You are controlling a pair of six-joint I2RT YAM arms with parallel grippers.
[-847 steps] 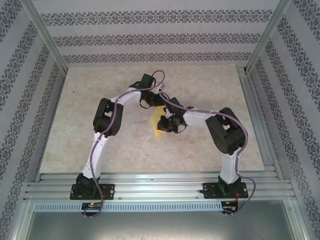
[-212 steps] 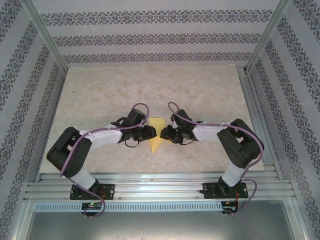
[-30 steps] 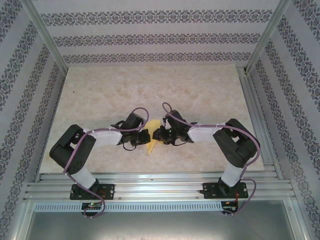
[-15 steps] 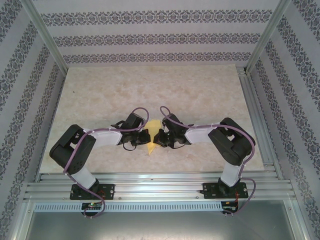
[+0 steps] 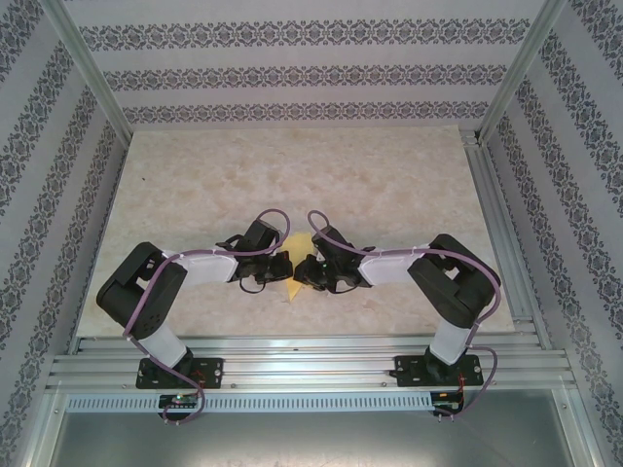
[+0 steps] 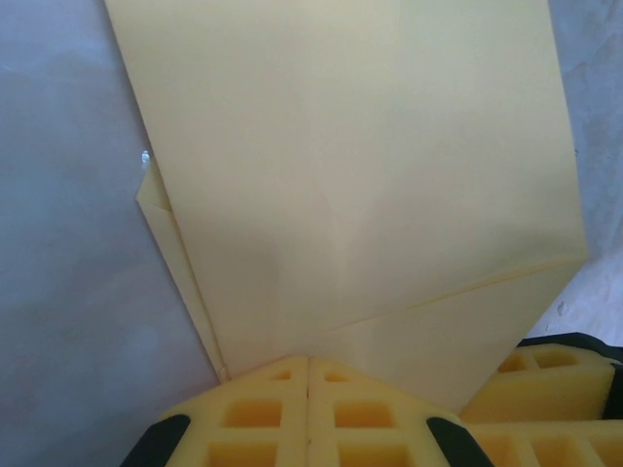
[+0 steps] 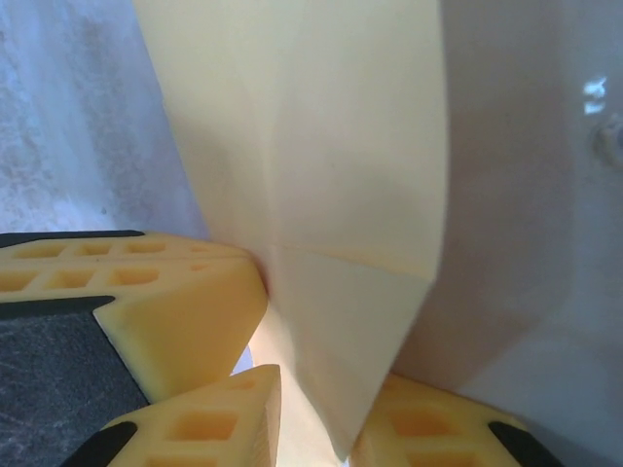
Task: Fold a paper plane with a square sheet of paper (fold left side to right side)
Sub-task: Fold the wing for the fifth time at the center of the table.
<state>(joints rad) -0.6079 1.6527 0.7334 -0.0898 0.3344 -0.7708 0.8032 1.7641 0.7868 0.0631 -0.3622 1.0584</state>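
A mustard-yellow sheet of paper (image 6: 341, 175), folded into a tapering shape with soft creases and a doubled edge, lies on the pale marbled tabletop (image 5: 292, 175), its narrow end touching the left gripper (image 6: 308, 389). That gripper is clenched, its yellow fingertips pressed together; whether paper is pinched between them is hard to tell. Facing the left gripper from across the sheet, the right gripper (image 7: 321, 399) has its fingers parted on either side of a raised flap. From above, both grippers hide part of the sheet.
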